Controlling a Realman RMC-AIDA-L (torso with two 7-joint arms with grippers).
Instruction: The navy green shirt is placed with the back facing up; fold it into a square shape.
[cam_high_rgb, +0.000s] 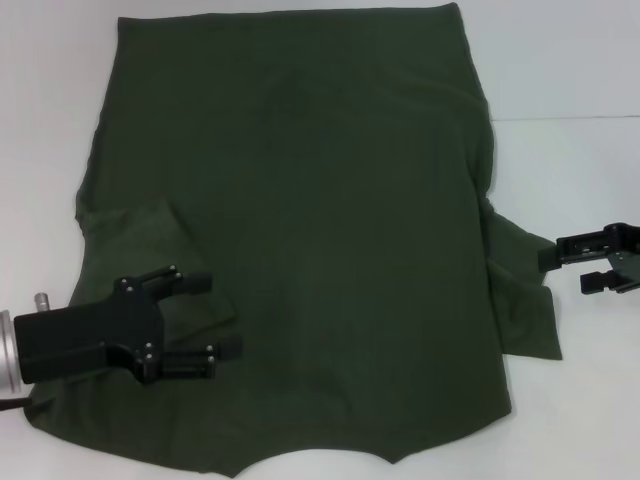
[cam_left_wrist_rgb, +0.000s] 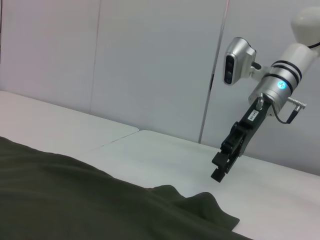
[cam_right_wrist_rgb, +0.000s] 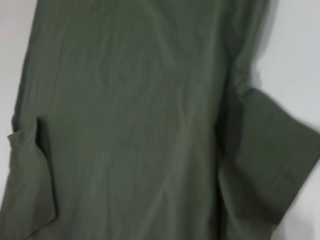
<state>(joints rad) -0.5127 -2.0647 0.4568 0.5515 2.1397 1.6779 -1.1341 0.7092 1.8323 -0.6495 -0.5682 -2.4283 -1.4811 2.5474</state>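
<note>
Shirt (cam_high_rgb: 320, 220) lies spread back-up over most of the white table (cam_high_rgb: 570, 70), its hem toward the far edge. Its left sleeve already lies folded onto the body. The left hand (cam_high_rgb: 212, 318) hovers over that sleeve near the table's near-left corner, fingers parted, holding nothing. The right hand (cam_high_rgb: 585, 268) is in motion off the cloth just beside the right sleeve (cam_high_rgb: 520, 290), fingers apart and empty. That sleeve probably comes next: pinch its cuff edge only, then lay it flat inward. No writing shows on the shirt.
</note>
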